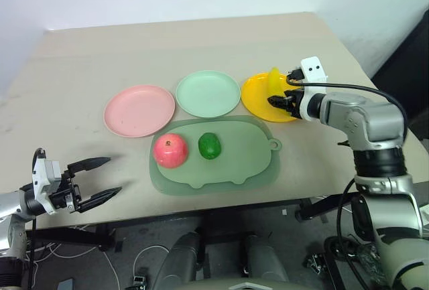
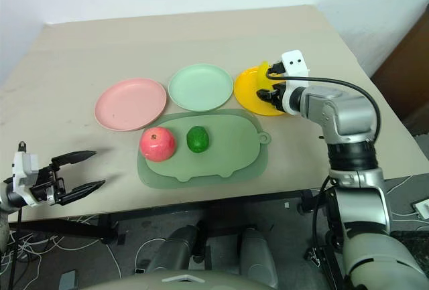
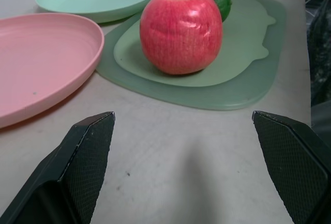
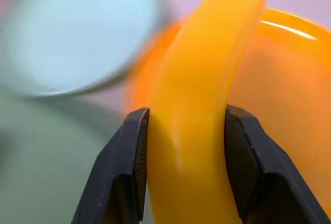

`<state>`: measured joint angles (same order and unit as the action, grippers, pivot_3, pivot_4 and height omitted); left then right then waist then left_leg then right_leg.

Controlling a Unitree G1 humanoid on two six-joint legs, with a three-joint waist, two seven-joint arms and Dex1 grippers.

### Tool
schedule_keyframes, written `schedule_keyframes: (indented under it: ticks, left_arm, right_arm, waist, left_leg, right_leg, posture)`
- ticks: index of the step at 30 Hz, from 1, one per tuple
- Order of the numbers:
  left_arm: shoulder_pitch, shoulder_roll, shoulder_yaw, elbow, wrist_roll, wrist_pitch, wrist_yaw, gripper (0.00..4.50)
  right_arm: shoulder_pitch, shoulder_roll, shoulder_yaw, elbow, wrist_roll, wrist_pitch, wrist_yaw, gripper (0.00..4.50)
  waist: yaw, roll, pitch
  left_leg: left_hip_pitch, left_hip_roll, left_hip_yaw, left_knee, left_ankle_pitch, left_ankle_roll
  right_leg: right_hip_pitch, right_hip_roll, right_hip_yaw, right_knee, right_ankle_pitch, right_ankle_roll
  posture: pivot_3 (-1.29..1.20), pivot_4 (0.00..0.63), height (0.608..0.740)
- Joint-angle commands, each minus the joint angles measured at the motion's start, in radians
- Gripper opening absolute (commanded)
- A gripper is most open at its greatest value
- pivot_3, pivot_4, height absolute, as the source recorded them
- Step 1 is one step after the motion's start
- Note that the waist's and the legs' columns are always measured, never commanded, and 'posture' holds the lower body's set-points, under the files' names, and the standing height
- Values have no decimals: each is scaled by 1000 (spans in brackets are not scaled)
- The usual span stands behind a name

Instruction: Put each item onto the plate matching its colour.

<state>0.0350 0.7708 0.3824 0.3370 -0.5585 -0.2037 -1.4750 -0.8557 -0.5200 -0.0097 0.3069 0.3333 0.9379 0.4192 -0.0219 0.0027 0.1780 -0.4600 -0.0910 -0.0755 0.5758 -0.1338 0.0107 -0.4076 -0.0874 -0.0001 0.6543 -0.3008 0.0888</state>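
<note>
gripping banana (image 4: 199, 105) between right gripper (image 4: 183, 172) fingers, over yellow plate (image 1: 255, 99).

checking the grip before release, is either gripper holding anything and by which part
The right gripper is shut on the banana, pinching its curved body across the sides. The left gripper is open and holds nothing.

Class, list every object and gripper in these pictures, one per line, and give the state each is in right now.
banana: held over the yellow plate.
right gripper: shut on the banana.
left gripper: open, holding nothing.
apple: resting on the pig-shaped mat.
green fruit: resting on the mat.
pink plate: empty.
green plate: empty.
yellow plate: nothing resting on it.
pig-shaped mat: flat on the table.
</note>
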Motion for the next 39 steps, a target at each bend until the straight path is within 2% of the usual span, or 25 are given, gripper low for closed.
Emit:
schedule_keyframes:
  ticks: [1, 6, 11, 14, 15, 22, 27, 32, 39]
  left_arm:
    - [-8, -2, 6, -13, -3, 0, 4, 4500]
    - [-16, 0, 7, -8, -3, -2, 7, 4500]
    - [-5, -4, 10, -15, -4, -5, 12, 4500]
    - [0, -5, 9, -17, -4, -5, 13, 4500]
    - [0, -5, 9, -17, -4, -5, 13, 4500]
    - [-11, 0, 8, -11, -3, -3, 11, 4500]
    - [-18, 3, 4, -7, -1, -1, 5, 4500]
    - [-23, 4, 1, -5, 3, 0, 5, 4500]
    - [-22, 3, -1, -6, 7, -1, 2, 4500]
  right_arm:
    - [-82, 43, 6, 208, -76, -182, -14, 1666]
    - [-154, 81, -1, 424, -131, -337, 1, 1666]
    - [-168, 81, -9, 441, -136, -377, 55, 3332]
    - [-143, 63, -3, 334, -116, -337, 122, 4360]
    - [-131, 55, 0, 285, -106, -309, 149, 4469]
    - [-12, 10, -22, -187, 78, -3, 294, 4469]
    - [89, 70, 2, -472, 192, 182, 259, 4469]
    - [129, 196, 26, -574, 227, 276, 152, 4469]
    - [184, 294, 116, -548, 159, 257, 27, 4469]
  waist:
    - [-1, 0, 0]
    - [0, 0, 0]
    - [0, 0, 0]
    - [0, 1, 0]
    - [0, 1, 0]
    - [3, 1, 0]
    - [-1, 1, 0]
    - [-2, 1, 0]
    - [2, 0, 0]
  left_leg:
    - [0, 0, 0, 0, 0, 0]
    - [0, 0, 0, 0, 0, 0]
    - [1, 0, 0, 0, 0, 0]
    - [1, 0, 0, 0, 0, -1]
    - [1, 0, 0, 0, 0, -1]
    - [1, 0, 0, 0, 0, -1]
    - [1, 1, -1, 0, 0, -1]
    - [1, 1, -1, -1, 0, -1]
    - [0, 0, 0, -1, 0, -1]
  right_leg:
    - [0, 0, 0, 0, 0, 1]
    - [0, 1, 0, 1, 2, 3]
    - [0, 1, 0, 2, 2, 3]
    - [0, 1, 0, 3, 2, 2]
    - [-1, 1, 0, 3, 2, 2]
    - [-1, 1, 1, 4, 0, 0]
    - [-1, 1, 1, 4, 0, -1]
    - [-2, 1, 1, 5, 0, -1]
    - [-2, 0, 1, 4, 0, -2]
  posture:
    - [0, 150, 737]
    - [0, 150, 737]
    - [0, 150, 737]
    - [0, 150, 737]
    - [0, 150, 737]
    - [0, 150, 737]
    - [0, 150, 737]
    - [0, 150, 737]
    - [0, 150, 737]
